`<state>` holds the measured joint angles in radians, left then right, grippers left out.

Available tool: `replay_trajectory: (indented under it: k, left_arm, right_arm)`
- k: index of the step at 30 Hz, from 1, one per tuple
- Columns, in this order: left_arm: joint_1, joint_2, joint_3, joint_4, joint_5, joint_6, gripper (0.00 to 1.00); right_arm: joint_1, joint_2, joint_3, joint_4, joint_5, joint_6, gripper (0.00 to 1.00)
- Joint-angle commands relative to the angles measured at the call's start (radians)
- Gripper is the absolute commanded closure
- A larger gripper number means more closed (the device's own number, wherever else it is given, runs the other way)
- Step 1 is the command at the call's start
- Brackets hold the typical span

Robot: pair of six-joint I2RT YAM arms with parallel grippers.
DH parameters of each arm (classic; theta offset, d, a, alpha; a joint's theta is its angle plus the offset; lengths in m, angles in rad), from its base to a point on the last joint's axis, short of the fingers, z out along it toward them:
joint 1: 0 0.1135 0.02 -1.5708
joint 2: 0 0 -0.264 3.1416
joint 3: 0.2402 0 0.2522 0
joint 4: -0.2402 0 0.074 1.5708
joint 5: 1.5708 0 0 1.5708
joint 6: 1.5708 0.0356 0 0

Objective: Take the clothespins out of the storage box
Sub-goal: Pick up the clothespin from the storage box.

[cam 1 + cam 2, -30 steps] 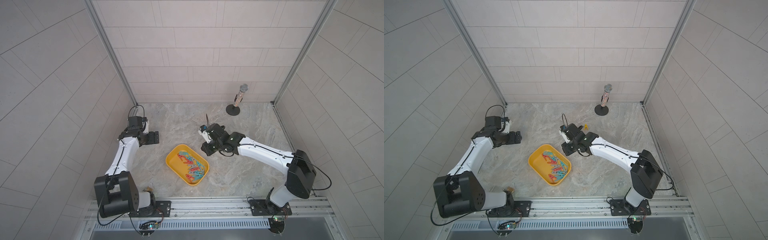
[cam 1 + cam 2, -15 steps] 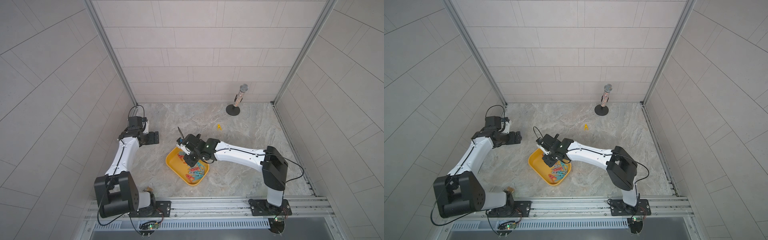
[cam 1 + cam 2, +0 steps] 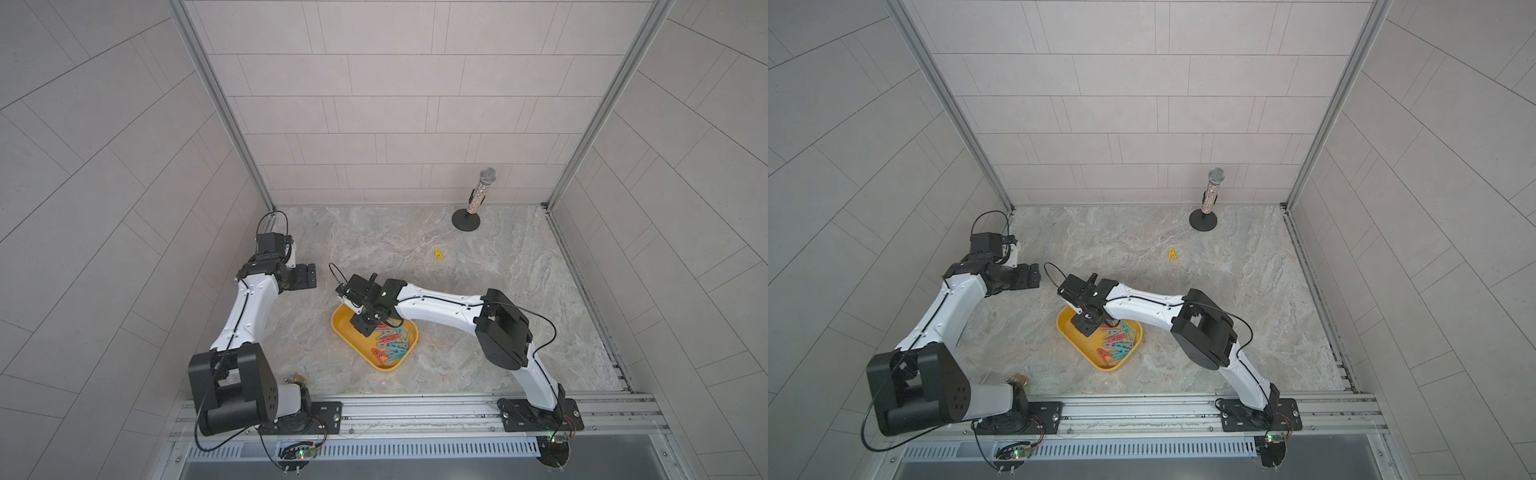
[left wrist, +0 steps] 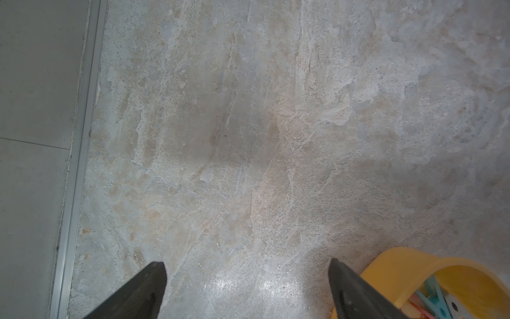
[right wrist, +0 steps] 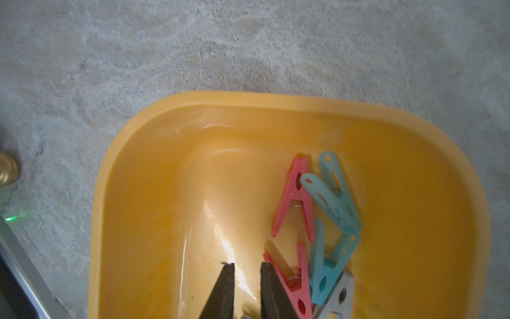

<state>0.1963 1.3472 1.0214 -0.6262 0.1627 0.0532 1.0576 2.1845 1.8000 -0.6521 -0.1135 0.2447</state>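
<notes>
Currently, the right end effector (image 3: 365, 326) is being held low over the yellow storage box (image 3: 341, 332), at the end of the box nearer the back wall. In the right wrist view its fingers (image 5: 225, 287) are being held only slightly apart. Nothing is being gripped between them, and the bare yellow floor of the box is showing through the narrow gap. A red clothespin (image 5: 289, 284) is lying just beside the outer side of one finger; whether it is being touched cannot be told.

The clothespins (image 3: 390, 340) are lying inside the storage box, heaped together in teal, red and grey toward its front end, some of them overlapping. One yellow clothespin (image 3: 439, 254) is lying out on the marble-patterned desk (image 3: 478, 332), well apart from the box. It is placed between the box and the glittery microphone (image 3: 478, 195), which is being carried upright on a black round stand (image 3: 465, 219) near the back right corner.

The left end effector (image 4: 245, 262) is being held wide apart, with nothing between its fingers, above the desk off to the left of the box. In the left wrist view a rounded corner of the storage box is showing just beside one finger, with a few teal clothespins visible inside it.
</notes>
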Motion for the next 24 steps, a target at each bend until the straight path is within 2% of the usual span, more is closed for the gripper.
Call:
replay_trajectory:
  k: [1,24]
  left_arm:
    - [0.009,-0.014,0.003,-0.018,-0.013,0.010,0.00]
    - [0.009,-0.018,0.002,-0.016,-0.003,0.012,0.00]
  right_arm:
    - [0.004,0.041,0.038,-0.030,0.024,0.007,0.79]
    - [-0.011,0.127,0.095,-0.034,0.108,0.022,0.79]
